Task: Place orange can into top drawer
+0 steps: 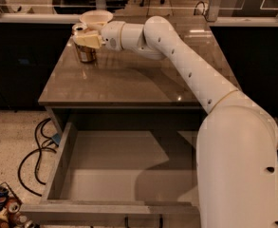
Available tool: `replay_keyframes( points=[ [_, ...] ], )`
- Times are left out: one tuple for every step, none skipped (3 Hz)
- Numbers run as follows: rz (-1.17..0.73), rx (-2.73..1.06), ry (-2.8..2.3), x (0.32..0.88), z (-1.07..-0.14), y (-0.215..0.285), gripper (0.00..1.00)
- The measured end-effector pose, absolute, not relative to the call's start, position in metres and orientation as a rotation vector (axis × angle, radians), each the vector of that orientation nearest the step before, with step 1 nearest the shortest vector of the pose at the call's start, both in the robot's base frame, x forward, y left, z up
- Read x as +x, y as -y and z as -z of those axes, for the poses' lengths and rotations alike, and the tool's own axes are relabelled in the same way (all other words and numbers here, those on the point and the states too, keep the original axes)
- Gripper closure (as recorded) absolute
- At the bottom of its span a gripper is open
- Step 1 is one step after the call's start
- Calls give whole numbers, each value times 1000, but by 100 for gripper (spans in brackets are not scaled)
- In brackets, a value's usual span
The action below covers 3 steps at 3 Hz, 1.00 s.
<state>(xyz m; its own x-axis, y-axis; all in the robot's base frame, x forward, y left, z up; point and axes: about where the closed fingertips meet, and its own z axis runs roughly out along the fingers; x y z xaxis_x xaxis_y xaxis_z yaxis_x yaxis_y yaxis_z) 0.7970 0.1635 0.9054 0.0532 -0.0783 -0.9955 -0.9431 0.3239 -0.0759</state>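
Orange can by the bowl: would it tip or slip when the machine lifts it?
The orange can stands upright, taller than wide, so a sideways nudge might tip it, and then it could roll. Its smooth metal side is probably slippery. The pincer sits at its top, near the table's far corner.

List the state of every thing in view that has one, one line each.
Drawer: pulled open, nothing visible inside.
Can: upright on the table, not in the drawer.
Gripper: at the can's top, near the table's back left corner.
Bowl: upright on the table, behind the gripper.
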Motion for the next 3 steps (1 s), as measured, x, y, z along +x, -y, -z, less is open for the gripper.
replay_keyframes(
  points=[
    [-887,-1043,-1348,796,-905,-168,93],
    [-890,-1045,-1347,795,-905,-170,100],
    [-884,-1059,-1345,787,-914,-167,100]
  ],
)
